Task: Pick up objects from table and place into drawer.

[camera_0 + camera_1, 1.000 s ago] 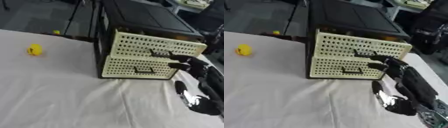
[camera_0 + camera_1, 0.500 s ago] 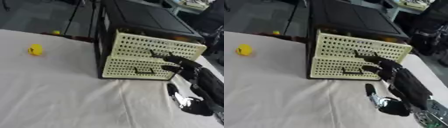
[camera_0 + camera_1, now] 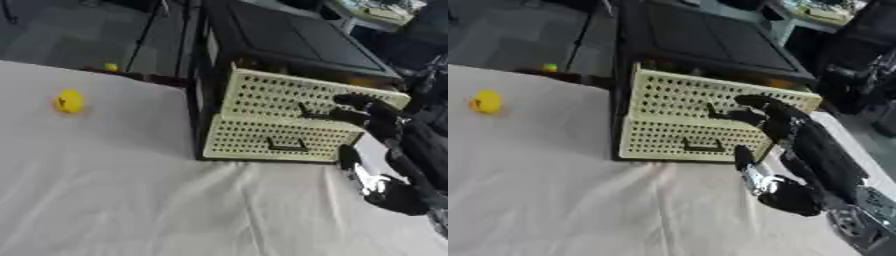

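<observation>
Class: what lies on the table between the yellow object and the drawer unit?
Only bare white cloth between the yellow object and the drawer unit, in both views.

I see worktop [image 3: 114, 200] under matt, wrinkled white cloth. Drawer fronts [image 3: 289, 125] cream perforated plastic, black handles. Cabinet [image 3: 280, 40] smooth black. My right hand [image 3: 776, 122] matt black, glossy silver joints. Yellow object [image 3: 69, 101] smooth.
</observation>
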